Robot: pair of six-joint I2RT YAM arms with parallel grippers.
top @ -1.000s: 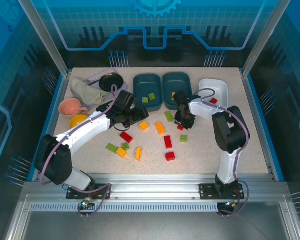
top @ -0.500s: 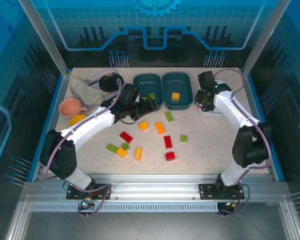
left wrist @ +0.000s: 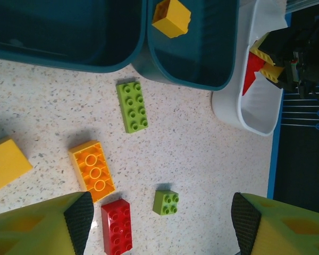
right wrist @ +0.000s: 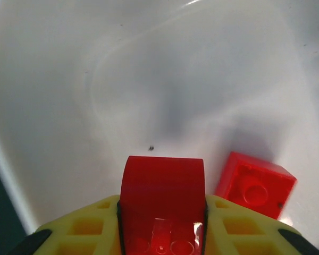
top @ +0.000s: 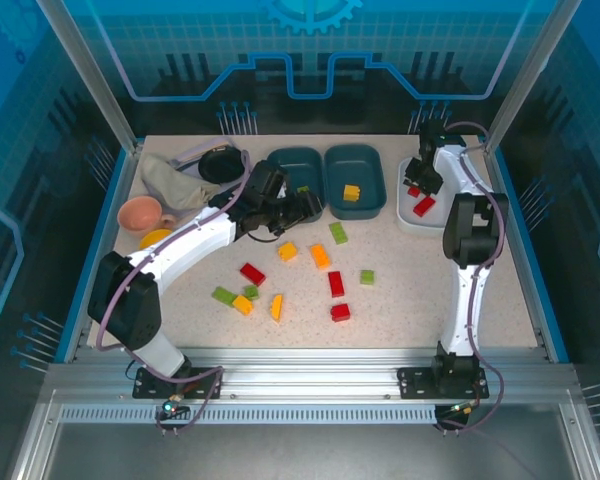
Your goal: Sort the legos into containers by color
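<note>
My right gripper [top: 420,180] hangs low inside the white container [top: 405,222], shut on a red lego [right wrist: 162,196]. Another red lego [right wrist: 255,183] lies on the tub's floor just right of it. My left gripper [top: 305,207] stands open at the front edge of the left teal container [top: 280,160], with nothing between its fingers. Below it on the table lie a small green lego [left wrist: 165,202], a red one [left wrist: 116,226], an orange one [left wrist: 92,171] and an oblong green one [left wrist: 132,107]. A yellow lego [top: 351,192] sits in the middle teal container [top: 370,160].
Several more legos lie loose mid-table, among them red [top: 252,273], red [top: 341,312], green [top: 223,296] and orange [top: 276,307]. At the back left stand a pink bowl [top: 140,212], a yellow bowl [top: 157,238], a black dish [top: 222,163] and a crumpled cloth [top: 170,180].
My right arm has swung from the table's middle back and right to the white container, carrying the red lego. My left gripper has slid right along the front of the left teal container.
</note>
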